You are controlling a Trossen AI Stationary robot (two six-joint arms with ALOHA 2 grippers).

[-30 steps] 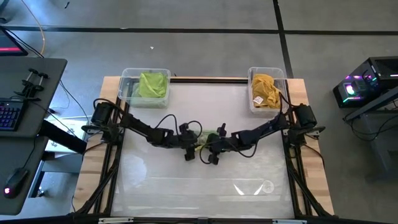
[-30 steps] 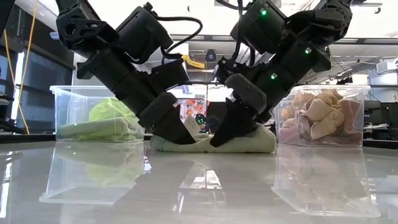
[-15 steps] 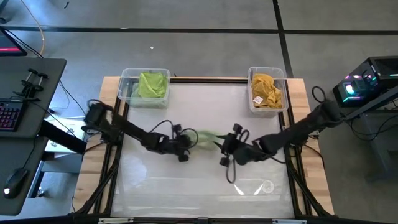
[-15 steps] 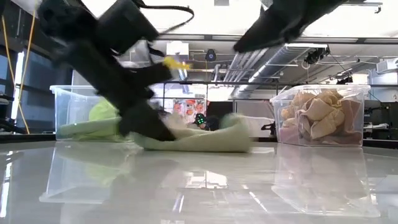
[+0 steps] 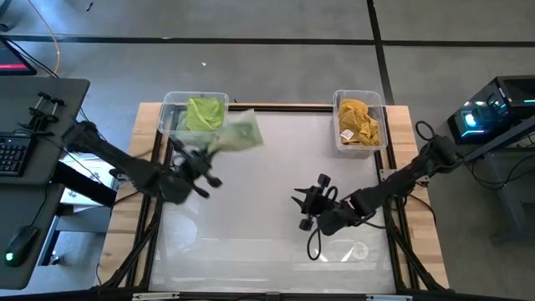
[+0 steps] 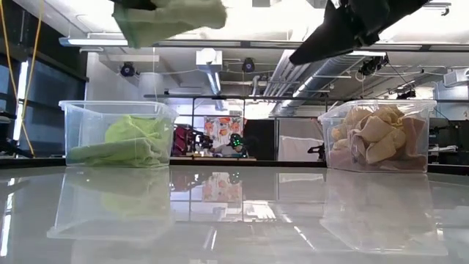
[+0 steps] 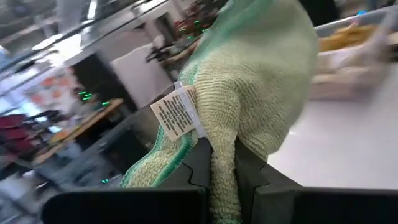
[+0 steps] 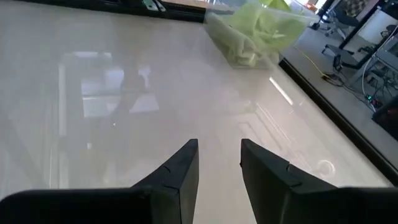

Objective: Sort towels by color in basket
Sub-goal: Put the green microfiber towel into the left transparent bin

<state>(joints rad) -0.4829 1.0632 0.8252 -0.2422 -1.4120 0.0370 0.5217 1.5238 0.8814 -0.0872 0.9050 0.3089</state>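
A pale green towel (image 5: 238, 134) with a white label (image 7: 177, 112) is up in the air just right of the left basket (image 5: 171, 125), high over the table in the low view (image 6: 172, 18). My left gripper (image 5: 215, 153) is shut on it. The left basket holds a lime green towel (image 5: 205, 114). The right basket (image 5: 374, 142) holds mustard yellow towels (image 5: 355, 121). My right gripper (image 5: 305, 206) hovers open over the table's middle right, with nothing between its fingers (image 8: 180, 168). My left gripper pinches a bunched part of the pale green towel (image 7: 222, 163) between its two fingers, close to the edge that carries the label. Several layers seem gathered there. The fingers come from the table's left, slanting toward the far right. The towel is lifted clear of the table.
Both clear plastic baskets stand at the far edge, left (image 6: 117, 136) and right (image 6: 377, 136). The glossy tabletop (image 5: 251, 226) between and in front of them is bare. A desk with a keyboard (image 5: 12, 155) stands off the table's left.
My left gripper has taken hold of the pale green towel, dragged it left along the table and lifted it clear, up toward the left basket. My right gripper has left the towel and drawn up and a little to the right.
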